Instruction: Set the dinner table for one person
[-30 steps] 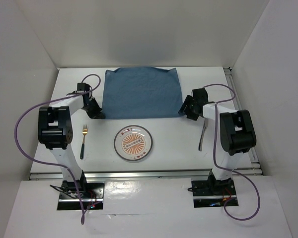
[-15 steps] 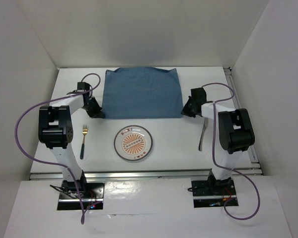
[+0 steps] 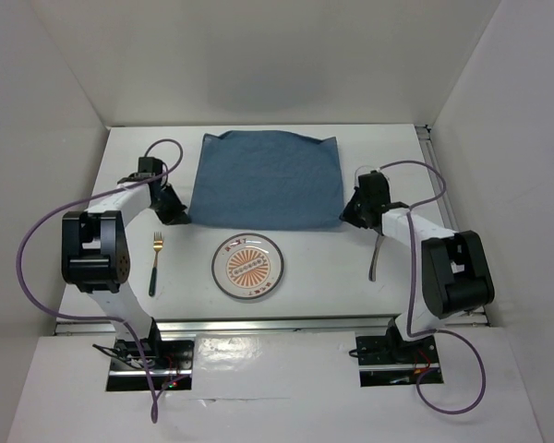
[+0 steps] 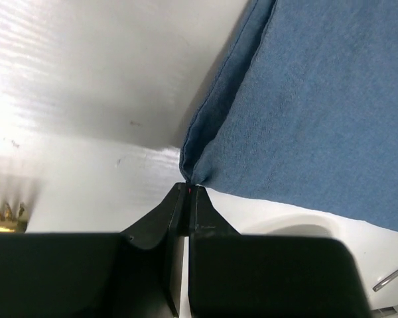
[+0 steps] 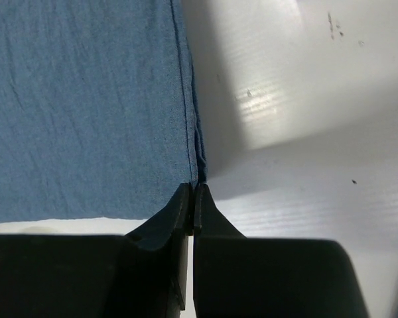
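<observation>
The counter (image 3: 323, 268) fills the floor of the booth in front of both arm bases, white and flat. I judge it rigid, fixed and fairly slick, with a glossy sheen in the wrist views. It is nothing to grasp, only a surface to lay things on and drag things across, so the hold belongs on what lies on it. The cloth (image 3: 263, 180) is spread over the far middle of the counter. It looks soft and light, so it should slide easily and wrinkle if the two sides are not moved together. My left tool (image 3: 171, 210) is pinched closed on the cloth's near left corner, and the wrist view shows the hem caught right at the tips. My right tool (image 3: 349, 210) is closed the same way on the near right corner. The corners seem the proper place to hold, since the weave gives no other purchase. Just nearside of the cloth's edge sits the plate (image 3: 247, 268), close enough for a dragged hem to ride onto it. The fork (image 3: 154, 263) lies left of the plate, near the left arm. A silver utensil (image 3: 376, 254), probably a knife, lies to the right, partly under the right arm. Both could be nudged by a low wrist.
</observation>
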Action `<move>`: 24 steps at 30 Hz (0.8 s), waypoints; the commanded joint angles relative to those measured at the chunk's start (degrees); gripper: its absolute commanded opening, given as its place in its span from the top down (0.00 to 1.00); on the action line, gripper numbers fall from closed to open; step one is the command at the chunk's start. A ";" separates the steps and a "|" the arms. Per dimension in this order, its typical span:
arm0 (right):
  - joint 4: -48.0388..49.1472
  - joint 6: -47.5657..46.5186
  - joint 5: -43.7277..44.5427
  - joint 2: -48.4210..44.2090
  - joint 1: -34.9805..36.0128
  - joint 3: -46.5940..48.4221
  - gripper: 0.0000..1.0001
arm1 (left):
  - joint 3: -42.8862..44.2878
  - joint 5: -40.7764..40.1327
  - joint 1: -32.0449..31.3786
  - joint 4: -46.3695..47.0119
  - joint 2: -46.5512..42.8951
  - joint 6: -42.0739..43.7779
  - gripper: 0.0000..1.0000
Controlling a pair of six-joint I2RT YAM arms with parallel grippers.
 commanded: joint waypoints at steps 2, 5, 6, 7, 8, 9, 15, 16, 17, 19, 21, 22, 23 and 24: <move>-0.97 0.64 2.98 -3.62 0.51 -1.31 0.90 | -0.55 0.60 -0.17 -1.08 -3.14 0.24 0.96; -2.02 0.64 2.98 -3.01 0.51 0.26 0.38 | -0.55 0.61 -0.17 -1.08 -4.27 0.24 0.67; -2.02 0.64 2.98 -3.01 0.51 1.06 0.32 | -0.55 0.00 -0.69 -1.08 -4.28 0.24 0.56; -2.55 0.12 2.98 -3.01 0.51 1.06 0.30 | -0.55 -0.53 -0.70 -1.69 -4.28 0.24 0.35; -2.55 0.12 2.98 -3.88 1.21 1.67 0.29 | 0.23 -1.14 -0.70 -2.48 -4.98 0.24 0.33; -3.16 0.12 2.98 -4.41 1.21 1.68 0.29 | 0.24 -1.67 -0.70 -3.44 -5.68 0.93 0.32; -7.03 -0.41 6.49 -11.61 2.44 3.96 0.29 | 5.68 -8.34 -0.70 -7.40 -10.16 1.47 0.32; -7.82 -1.11 7.37 -13.97 2.44 4.57 0.30 | 7.34 -9.05 -0.70 -8.02 -11.47 1.47 0.32; -7.82 -1.81 7.37 -15.04 2.44 5.28 0.32 | 8.23 -9.93 -0.70 -9.15 -12.10 1.99 0.34; -9.49 -2.51 7.99 -16.88 2.44 6.15 0.38 | 9.64 -11.26 -0.70 -9.86 -14.20 1.99 0.37; -10.36 -4.18 7.21 -18.21 2.97 7.04 0.40 | 10.34 -10.48 -0.70 -9.87 -15.96 2.52 0.40; -11.42 -4.71 6.59 -18.91 3.49 7.91 0.40 | 9.30 -9.51 -0.70 -9.87 -18.06 3.22 0.40; -11.43 -5.94 5.89 -18.91 4.63 8.53 0.41 | 8.33 -8.63 -0.70 -9.00 -19.30 3.75 0.41; -12.30 -5.95 5.18 -18.91 5.60 8.53 0.41 | 7.37 -7.14 -1.22 -8.99 -20.53 3.75 0.41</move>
